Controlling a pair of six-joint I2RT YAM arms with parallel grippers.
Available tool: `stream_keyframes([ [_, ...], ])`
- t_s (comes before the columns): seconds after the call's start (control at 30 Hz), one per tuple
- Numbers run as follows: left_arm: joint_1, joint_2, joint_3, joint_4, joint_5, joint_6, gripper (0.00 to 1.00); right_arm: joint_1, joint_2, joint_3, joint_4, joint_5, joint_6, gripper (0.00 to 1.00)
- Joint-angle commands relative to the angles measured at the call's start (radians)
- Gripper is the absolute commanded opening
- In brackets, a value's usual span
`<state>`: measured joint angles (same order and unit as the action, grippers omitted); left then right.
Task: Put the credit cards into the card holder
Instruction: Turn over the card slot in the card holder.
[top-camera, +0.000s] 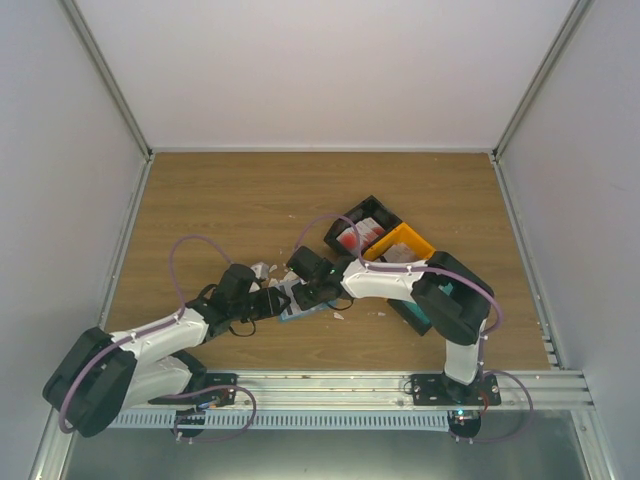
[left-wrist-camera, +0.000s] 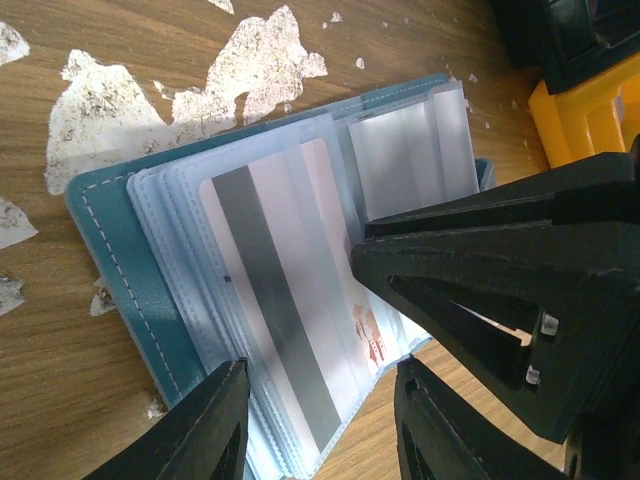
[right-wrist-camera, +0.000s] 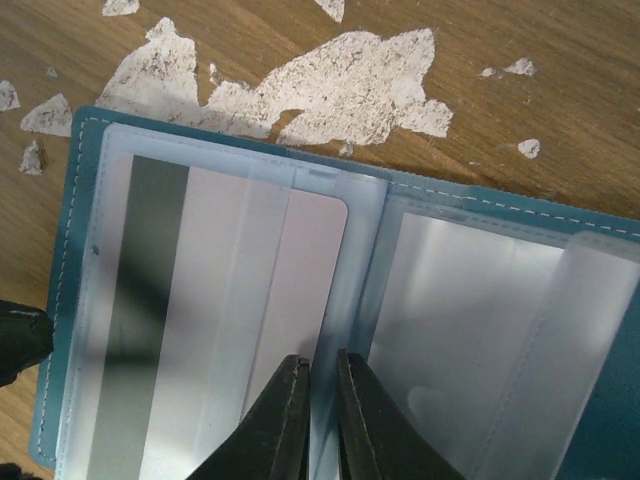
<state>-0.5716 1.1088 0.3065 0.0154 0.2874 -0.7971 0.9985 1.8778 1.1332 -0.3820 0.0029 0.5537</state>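
The blue holder (left-wrist-camera: 105, 250) lies open on the tabletop (left-wrist-camera: 60, 400), between the two arms. One card (right-wrist-camera: 230, 290) with a dark stripe sits inside a clear pocket. The left tool (left-wrist-camera: 320, 368) stands half wide over the holder's edge. The right tool (right-wrist-camera: 321, 358) is almost closed, with its tips on the pocket by the fold. I cannot tell if it pinches it.

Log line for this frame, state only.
card holder: lying open | credit card: sleeved, stripe visible | left fingers: apart, astride holder end | right fingers: nearly closed beside card edge, at fold
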Motion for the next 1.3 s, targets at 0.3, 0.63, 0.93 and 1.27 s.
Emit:
stream_keyframes([
  [0.3, 0.005, 0.026, -0.004, 0.065, 0.012, -0.002, 0.42, 0.011, 0.058, -0.022, -0.034, 0.030, 0.016, 0.03],
  [0.63, 0.004, 0.020, -0.006, 0.084, 0.027, 0.002, 0.40, 0.011, 0.068, -0.033, -0.005, 0.001, 0.005, 0.02],
  [0.93, 0.005, 0.021, -0.015, 0.134, 0.083, 0.006, 0.40, 0.011, 0.067, -0.039, 0.004, 0.002, 0.008, 0.02],
  [1.27, 0.004, 0.022, -0.010, 0.148, 0.103, 0.025, 0.36, 0.011, 0.060, -0.045, 0.013, 0.002, 0.015, 0.02],
])
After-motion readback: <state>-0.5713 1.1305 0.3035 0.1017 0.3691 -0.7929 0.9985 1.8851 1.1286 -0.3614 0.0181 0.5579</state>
